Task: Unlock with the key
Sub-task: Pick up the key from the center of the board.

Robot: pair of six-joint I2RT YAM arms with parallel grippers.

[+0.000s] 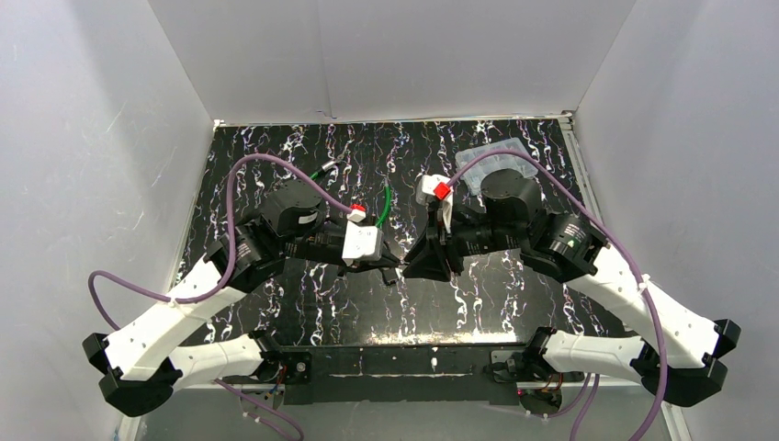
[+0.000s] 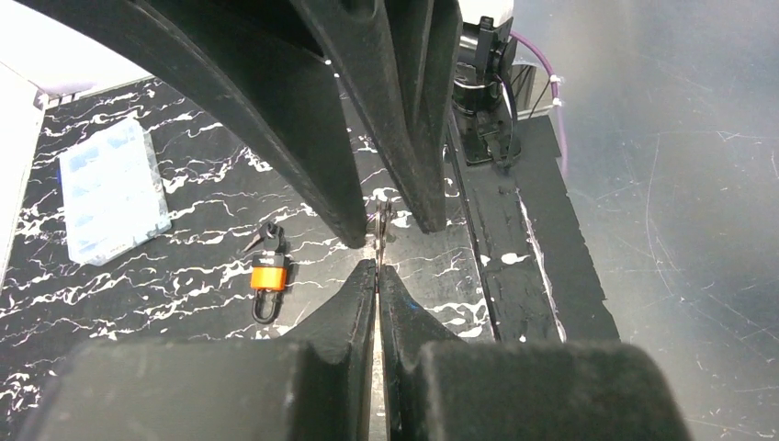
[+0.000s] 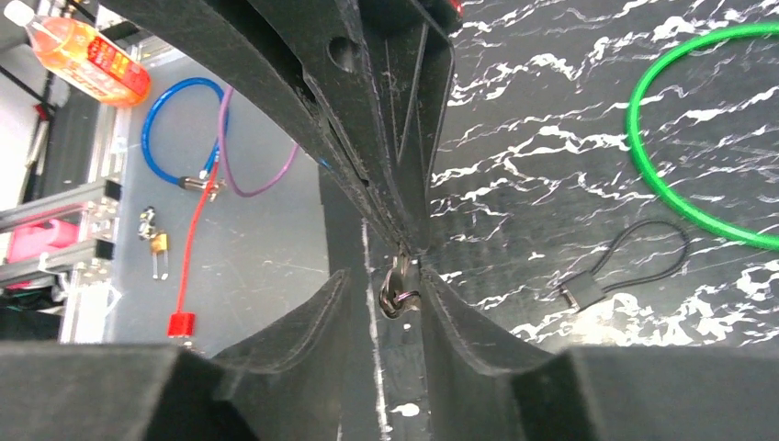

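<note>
Key (image 2: 379, 223) is hanging between both grippers, mid-frame; left gripper (image 2: 378, 276) jaws are pressing flat together on its thin blade; right gripper (image 3: 390, 280) jaws are standing narrow around the ring end, though I cannot tell whether they are actually gripping. Orange padlock (image 2: 268, 277) is lying loose on the marbled table (image 2: 138, 303), lower left of the left wrist view, well apart from the key. Risks as I am judging them: key dropping or twisting if one side is releasing before the other is biting; unheld padlock skating away under an inserting push.
</note>
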